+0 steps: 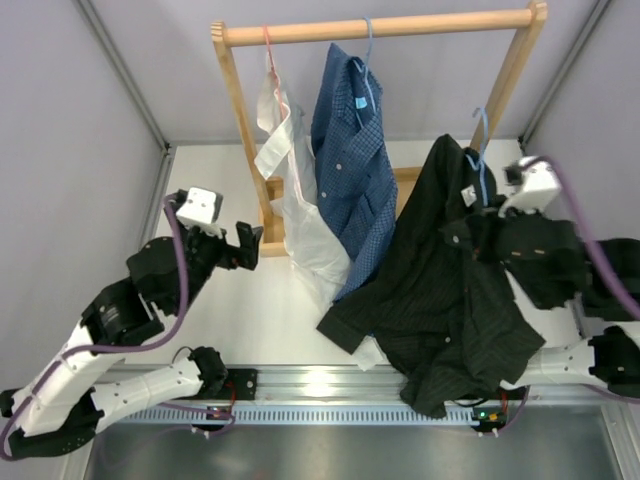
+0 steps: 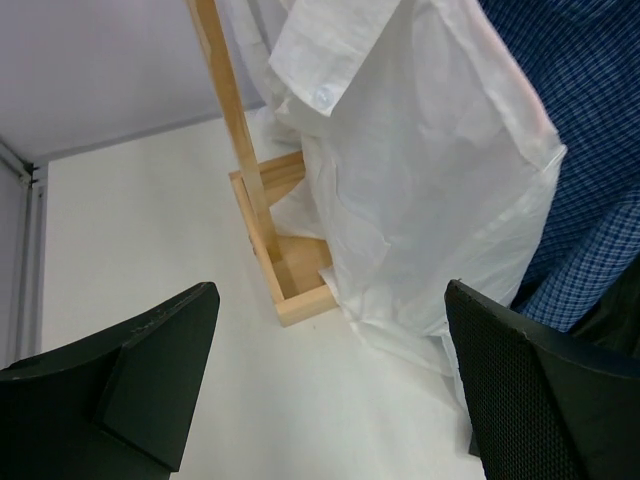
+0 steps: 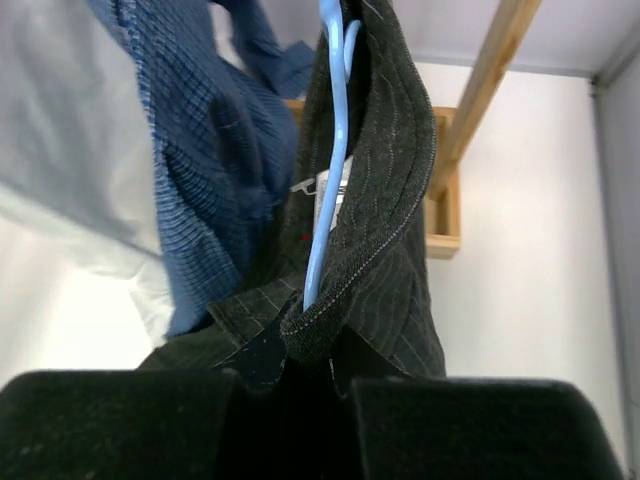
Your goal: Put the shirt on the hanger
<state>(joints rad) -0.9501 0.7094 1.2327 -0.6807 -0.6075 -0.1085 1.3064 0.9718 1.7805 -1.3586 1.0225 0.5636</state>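
The black pinstriped shirt (image 1: 440, 280) hangs from my right gripper (image 1: 500, 215) at the right, its hem reaching the table's near rail. The light-blue hanger (image 1: 481, 150) sits inside its collar, hook rising above the neck. In the right wrist view my right gripper (image 3: 305, 350) is shut on the shirt's collar (image 3: 385, 200) with the hanger's blue stem (image 3: 325, 190) running up from the jaws; the white neck label (image 3: 325, 190) shows behind it. My left gripper (image 1: 245, 245) is open and empty at the left, near the rack's foot. In the left wrist view its fingers (image 2: 150, 380) stand wide apart.
A wooden rack (image 1: 380, 28) stands at the back; its foot (image 2: 290, 290) is in front of my left gripper. A white garment (image 1: 290, 180) on a pink hanger and a blue checked shirt (image 1: 350, 150) hang from the rail. Grey walls enclose the table.
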